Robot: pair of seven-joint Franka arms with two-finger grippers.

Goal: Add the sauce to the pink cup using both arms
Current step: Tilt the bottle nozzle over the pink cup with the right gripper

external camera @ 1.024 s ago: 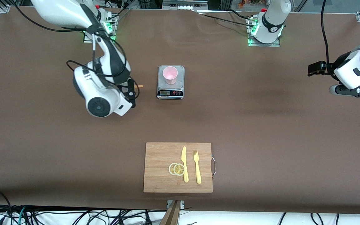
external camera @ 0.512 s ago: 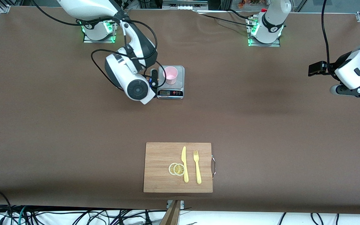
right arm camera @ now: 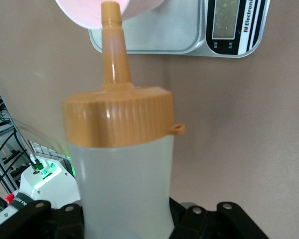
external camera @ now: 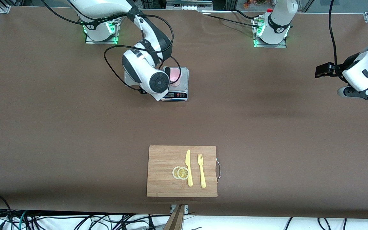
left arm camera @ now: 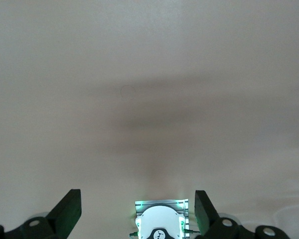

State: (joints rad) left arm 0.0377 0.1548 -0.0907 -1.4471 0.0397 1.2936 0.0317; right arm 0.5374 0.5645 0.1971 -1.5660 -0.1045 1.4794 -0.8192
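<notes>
Now, your right end effector [right arm camera: 127,219] hangs over scale [external camera: 184,83], pinching sauce bottle [right arm camera: 122,164], nozzle tipped at pink cup [external camera: 175,76] rim on scale. Left end effector [left arm camera: 138,211] spread, waiting over bare counter [external camera: 266,127] at 3 o'clock edge.

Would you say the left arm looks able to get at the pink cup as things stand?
Probably not easily. The right pincer holds the sauce over the pink cup on the scale, crowding it. The left pincer waits open toward its own end of the table.
</notes>
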